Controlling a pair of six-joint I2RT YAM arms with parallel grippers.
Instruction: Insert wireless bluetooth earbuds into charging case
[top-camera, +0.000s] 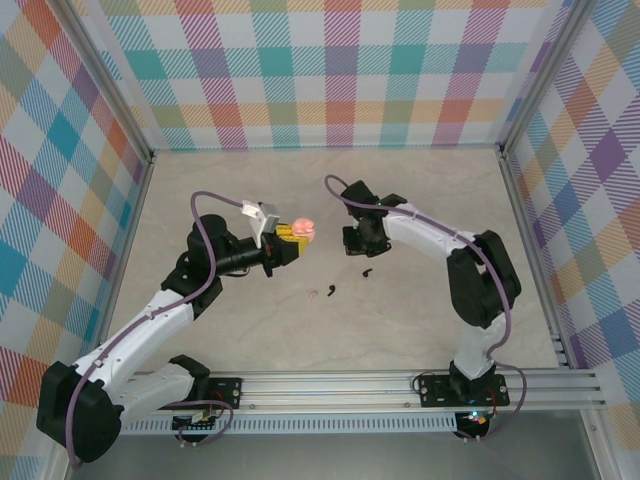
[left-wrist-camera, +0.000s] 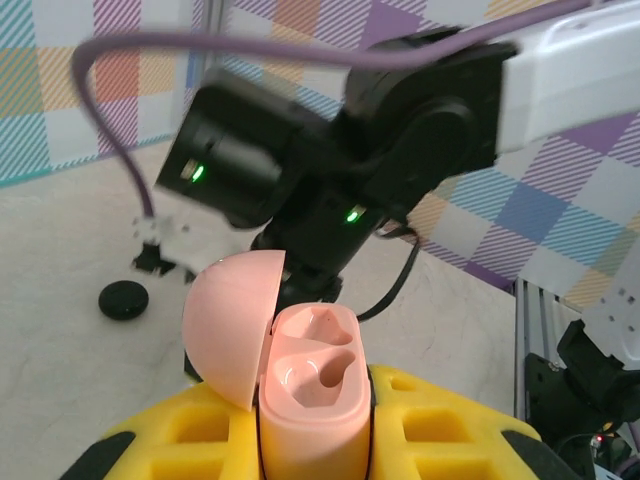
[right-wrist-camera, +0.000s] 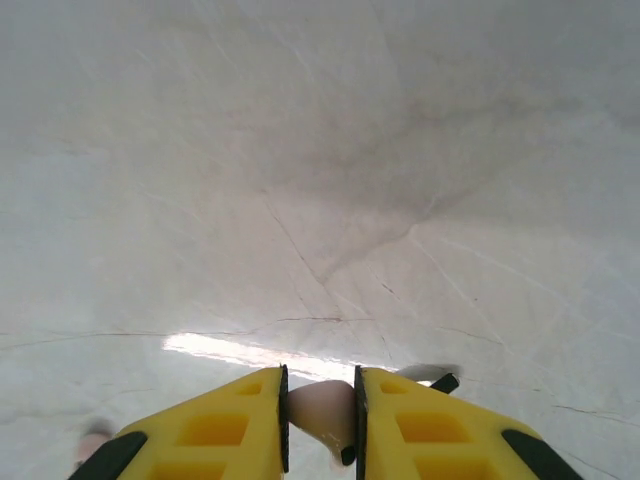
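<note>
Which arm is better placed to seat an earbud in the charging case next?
Right. The right gripper is shut on a whitish earbud, while the left gripper holds the open pink charging case, both wells empty.

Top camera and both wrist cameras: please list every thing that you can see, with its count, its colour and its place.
charging case: one, pink, lid open, both wells empty, between the fingers of the left gripper
whitish earbud: one, whitish, pinched by the right gripper
black earbuds: two, black, on the table below the right gripper; the second lies nearer the arm bases
pale piece: one, pinkish, beside the second black earbud; too small to identify
disc: one, black, on the table
table: one, beige
walls: three, multicoloured check, around the table
left gripper: yellow fingers, shut on the case
right gripper: yellow fingers, shut on the earbud
</note>
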